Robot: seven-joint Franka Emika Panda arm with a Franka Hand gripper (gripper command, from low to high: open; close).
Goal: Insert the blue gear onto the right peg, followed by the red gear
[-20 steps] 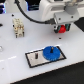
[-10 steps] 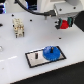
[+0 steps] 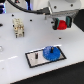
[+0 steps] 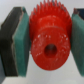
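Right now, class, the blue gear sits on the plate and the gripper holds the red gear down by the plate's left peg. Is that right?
Not quite. The gripper holds the red gear up in the air, away from the plate, as the exterior view shows. The blue gear does sit on the plate.

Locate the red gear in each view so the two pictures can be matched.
Exterior view: the red gear sits near the upper right, held in the gripper above the table, apart from the blue gear on the plate.
Wrist view: the red gear fills the centre, between the green pads.
Shared landmark: the gripper.
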